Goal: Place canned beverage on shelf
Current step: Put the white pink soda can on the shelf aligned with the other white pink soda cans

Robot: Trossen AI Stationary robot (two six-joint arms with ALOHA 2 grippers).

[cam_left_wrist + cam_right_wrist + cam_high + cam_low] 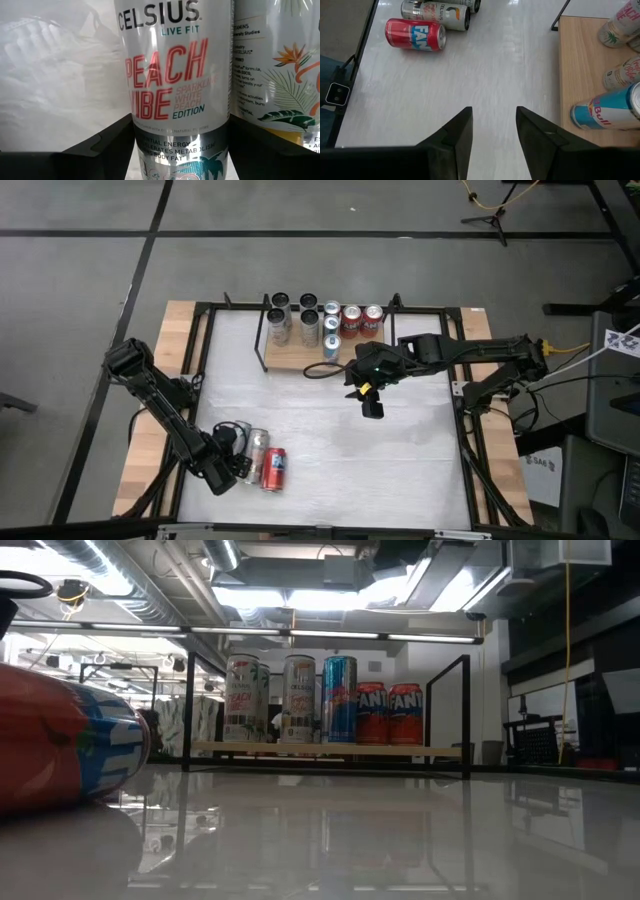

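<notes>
The shelf (300,356) is a small light-wood board with thin black rod uprights at its ends, lying at the far side of the table. Upright cans stand along it: silver Celsius cans (279,320) at one end, blue Red Bull cans (331,330) in the middle and two red Fanta cans (361,320) at the other end. Three more cans lie on their sides at the near left of the table, close together: a silver Celsius Peach Vibe can (175,95), a second silver can (257,452) just beside it, and a red Fanta can (275,469) outermost.
</notes>
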